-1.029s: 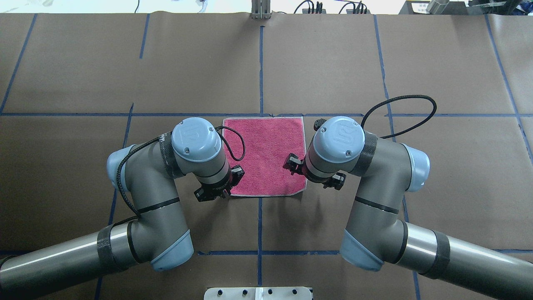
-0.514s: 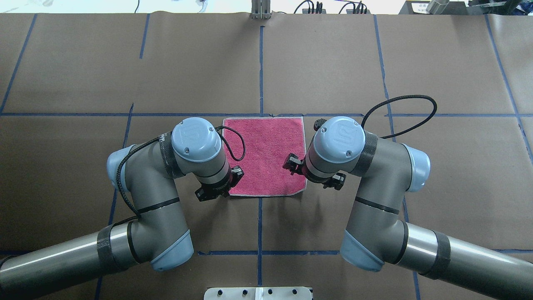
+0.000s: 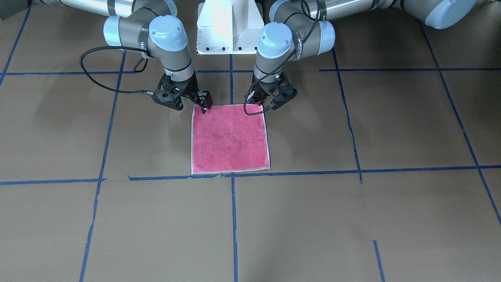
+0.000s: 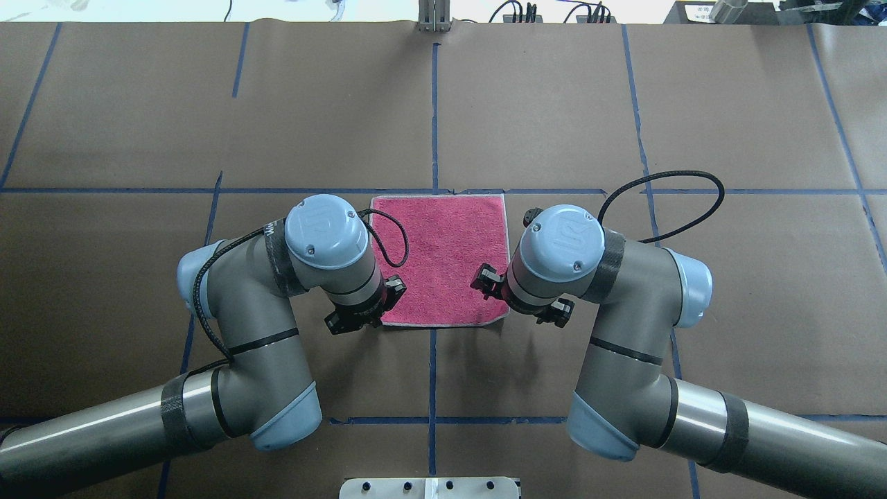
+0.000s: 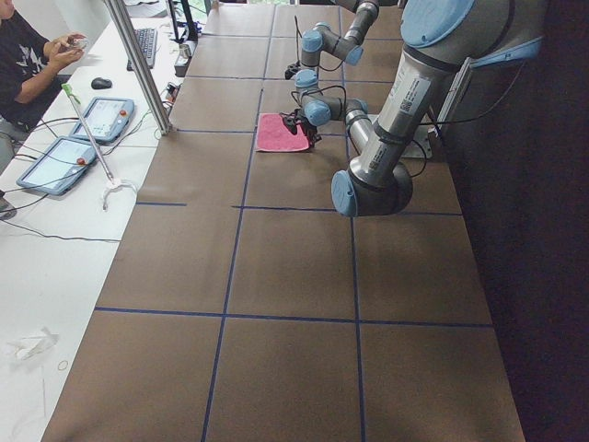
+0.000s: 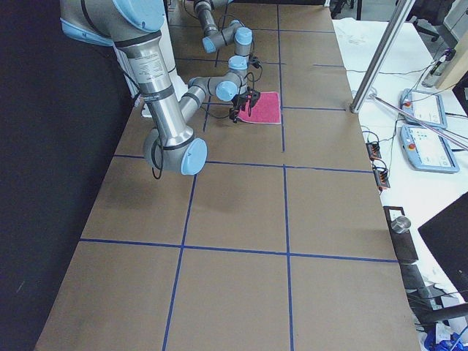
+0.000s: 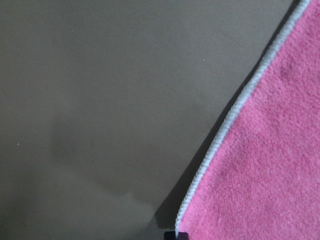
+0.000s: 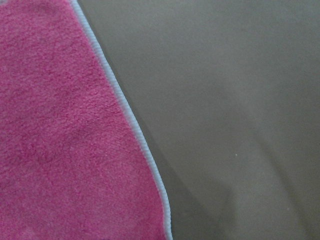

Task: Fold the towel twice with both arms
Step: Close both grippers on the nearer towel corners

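The right arm (image 4: 627,326) has drawn slightly back toward the robot, along the towel (image 4: 443,256) edge.

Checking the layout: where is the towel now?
In the front-facing view the towel lies mid-table, robot-side corners at the left claw and right claw, opposite edge on blue tape.

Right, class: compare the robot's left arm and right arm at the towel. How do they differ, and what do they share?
The left arm reaches the towel's near corner on the robot's left; the right arm the opposite near corner. The left arm's cable loops over the towel; the right arm's cable arcs over bare table. Shared: left gripper and right gripper both look open, low at that near edge.
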Robot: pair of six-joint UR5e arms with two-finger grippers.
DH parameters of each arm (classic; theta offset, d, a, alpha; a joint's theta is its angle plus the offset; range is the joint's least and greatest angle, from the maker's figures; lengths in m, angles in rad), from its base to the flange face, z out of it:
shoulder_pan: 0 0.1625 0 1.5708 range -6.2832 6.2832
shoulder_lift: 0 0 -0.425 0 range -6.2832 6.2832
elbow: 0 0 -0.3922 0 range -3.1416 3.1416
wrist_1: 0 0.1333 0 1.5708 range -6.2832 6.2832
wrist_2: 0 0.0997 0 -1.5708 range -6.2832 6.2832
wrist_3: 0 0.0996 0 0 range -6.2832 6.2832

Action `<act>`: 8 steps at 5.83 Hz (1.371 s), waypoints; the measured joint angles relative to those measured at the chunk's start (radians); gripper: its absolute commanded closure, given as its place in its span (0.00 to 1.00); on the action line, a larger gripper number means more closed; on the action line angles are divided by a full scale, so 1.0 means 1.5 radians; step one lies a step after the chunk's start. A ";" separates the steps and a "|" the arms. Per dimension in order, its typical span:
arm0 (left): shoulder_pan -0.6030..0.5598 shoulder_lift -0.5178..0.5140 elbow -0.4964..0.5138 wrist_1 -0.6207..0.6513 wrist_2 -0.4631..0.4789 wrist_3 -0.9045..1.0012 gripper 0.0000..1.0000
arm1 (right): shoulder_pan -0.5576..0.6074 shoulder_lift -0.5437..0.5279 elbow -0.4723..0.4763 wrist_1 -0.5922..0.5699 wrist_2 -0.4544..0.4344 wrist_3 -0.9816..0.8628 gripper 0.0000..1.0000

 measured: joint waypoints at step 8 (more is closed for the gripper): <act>-0.001 -0.001 -0.002 0.001 -0.001 0.000 0.94 | 0.007 -0.002 -0.003 0.004 0.000 0.010 0.57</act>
